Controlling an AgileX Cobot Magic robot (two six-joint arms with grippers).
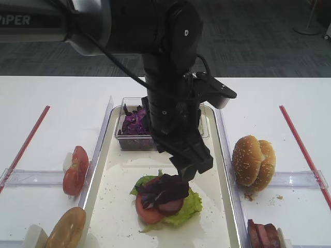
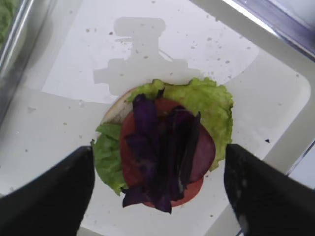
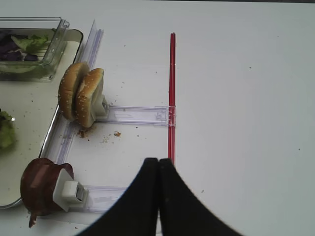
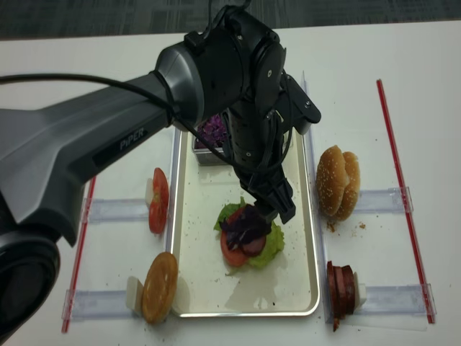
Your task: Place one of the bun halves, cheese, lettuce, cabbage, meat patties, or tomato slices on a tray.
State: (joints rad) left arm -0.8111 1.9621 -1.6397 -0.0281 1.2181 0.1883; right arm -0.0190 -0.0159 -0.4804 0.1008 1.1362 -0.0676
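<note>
White "PIPER" lettering marks the arm (image 4: pixel 108 144) above the tray (image 4: pixel 189 288).

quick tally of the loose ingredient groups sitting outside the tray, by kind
bun halves with sesame: 2
plain bun half: 1
tomato slices stack: 1
meat patties stack: 1
total: 5

clear box (image 1: pixel 132 142): right part behind the arm | bun base (image 2: pixel 112 110): mostly under lettuce (image 2: pixel 209 101) | meat patties (image 1: pixel 262 235): cut by bottom edge | right tool (image 3: pixel 158 196): tips only, rest out of frame
</note>
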